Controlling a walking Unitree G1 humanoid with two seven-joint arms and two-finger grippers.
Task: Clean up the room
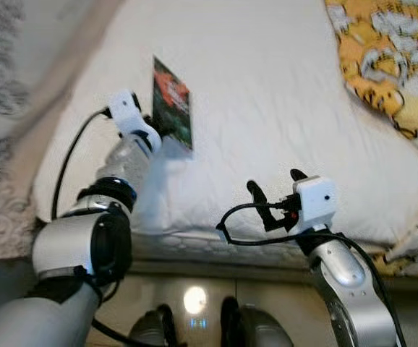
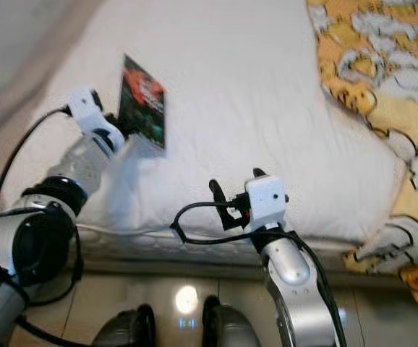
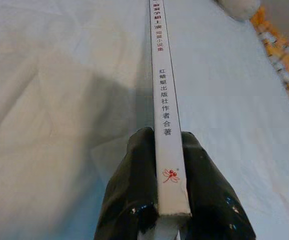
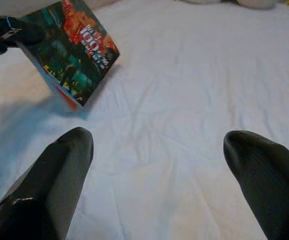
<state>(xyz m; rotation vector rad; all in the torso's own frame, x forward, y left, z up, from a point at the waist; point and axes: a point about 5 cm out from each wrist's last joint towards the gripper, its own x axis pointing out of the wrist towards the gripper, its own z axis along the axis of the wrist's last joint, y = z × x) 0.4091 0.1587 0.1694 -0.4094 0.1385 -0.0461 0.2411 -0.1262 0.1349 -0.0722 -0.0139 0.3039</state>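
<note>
Gripping a book (image 1: 173, 105) by its spine, the left hand (image 1: 153, 130) holds it above the bed (image 1: 267, 87). Right hand (image 1: 275, 189) hovers open nearby, apparently just over the sheet.

Both eye views read soft from here, motion blur smearing the yellow patterned blanket (image 1: 390, 65) and left edge. Even, bright light on the white bedsheet (image 1: 267, 94), near washed out. A lamp glare spot (image 1: 194, 298) shines on the glossy floor (image 1: 267, 303). I see the book (image 1: 173, 103) throw a faint bluish shadow below it. Left wrist view sharp on the book spine (image 3: 165, 125), grey shadow beside it; right wrist fingers (image 4: 59, 175) fairly sharp too
</note>
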